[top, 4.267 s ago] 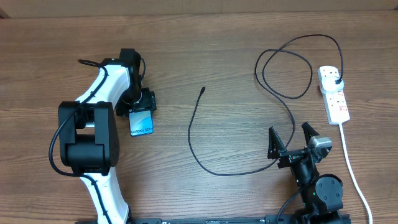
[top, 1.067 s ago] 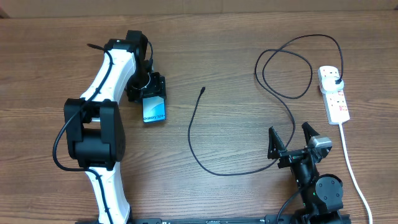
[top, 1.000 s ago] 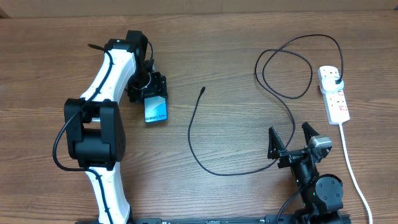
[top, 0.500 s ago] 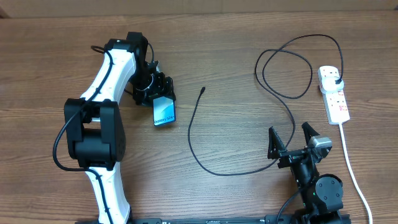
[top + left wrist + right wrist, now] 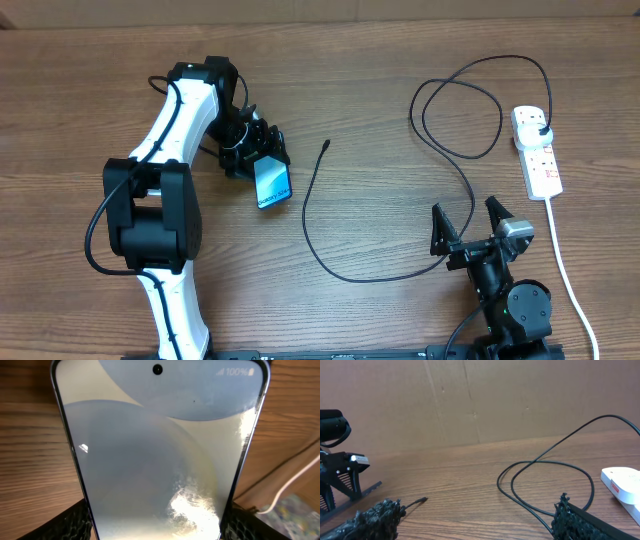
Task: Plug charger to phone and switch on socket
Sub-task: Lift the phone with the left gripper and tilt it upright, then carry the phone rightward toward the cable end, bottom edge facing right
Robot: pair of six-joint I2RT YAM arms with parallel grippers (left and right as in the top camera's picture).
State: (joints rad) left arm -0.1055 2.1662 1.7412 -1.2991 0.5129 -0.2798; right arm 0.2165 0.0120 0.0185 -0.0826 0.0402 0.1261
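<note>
While the left gripper (image 5: 259,160) clamps the phone (image 5: 272,184) by its upper part, its pads (image 5: 75,521) press the two long edges. The lit screen faces up, and the free end angles out past the fingertips toward the middle of the table (image 5: 90,90). Beyond that free end lies a strip of bare wood, then the connector tip (image 5: 328,144) of the charger (image 5: 307,205), clear of the phone. The black cable curves on, passes close by the right gripper (image 5: 465,210), whose fingers stand wide apart around nothing, and loops ahead of it to the plug (image 5: 541,130) seated in the socket (image 5: 536,152). The socket lies off to that gripper's right, its white cord (image 5: 566,268) trailing back near the table's right edge.
</note>
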